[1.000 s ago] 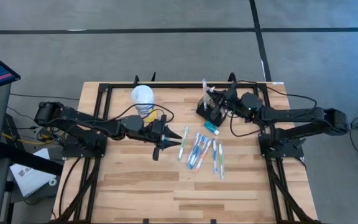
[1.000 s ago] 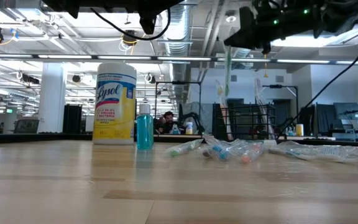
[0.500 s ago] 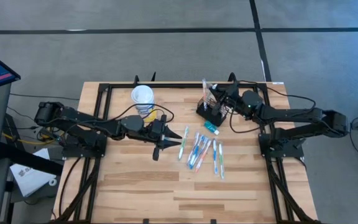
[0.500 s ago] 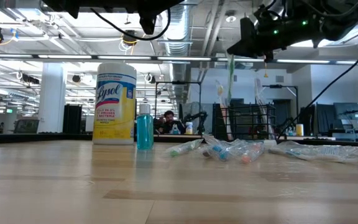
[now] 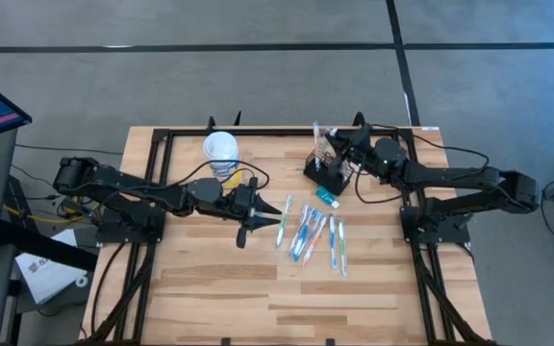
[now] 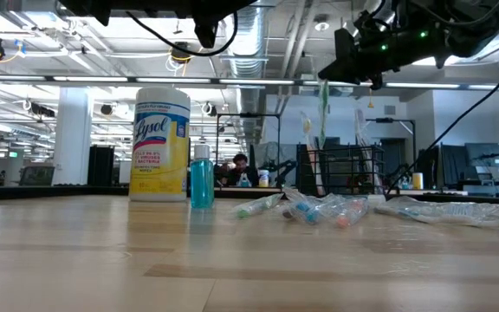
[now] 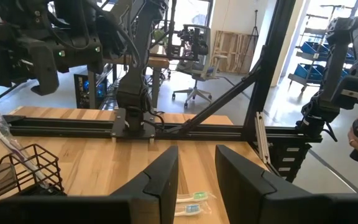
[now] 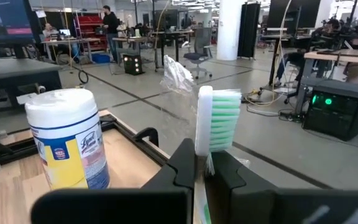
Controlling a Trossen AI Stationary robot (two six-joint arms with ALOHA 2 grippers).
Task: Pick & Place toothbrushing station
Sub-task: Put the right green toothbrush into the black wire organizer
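The black wire-mesh caddy (image 5: 323, 171) stands on its base at the table's far right of middle; it also shows in the low view (image 6: 346, 169) and the left wrist view (image 7: 23, 169). A wrapped toothbrush (image 5: 316, 135) stands in it. My right gripper (image 5: 347, 154) hovers over the caddy, shut on a green-bristled toothbrush (image 8: 218, 121). Several wrapped toothbrushes (image 5: 311, 233) lie flat on the table in front of the caddy. My left gripper (image 5: 255, 223) waits left of them, above the table, open and empty. My right gripper pinches the toothbrush's neck (image 8: 202, 163), just below the bristle head, between its two fingers. The fingers are about level, come from the table's right side and lie across the brush. The brush stands upright, head up, and its handle (image 6: 323, 121) hangs down toward the caddy.
A Lysol canister (image 5: 221, 150) and a small blue bottle (image 6: 201, 178) stand at the far left of middle. A small teal item (image 5: 327, 198) lies just in front of the caddy. A black frame rail (image 5: 258, 132) runs along the far edge.
My right gripper has moved a little toward the table's far edge, over the caddy, and carried the toothbrush down with it. The brush has stayed upright.
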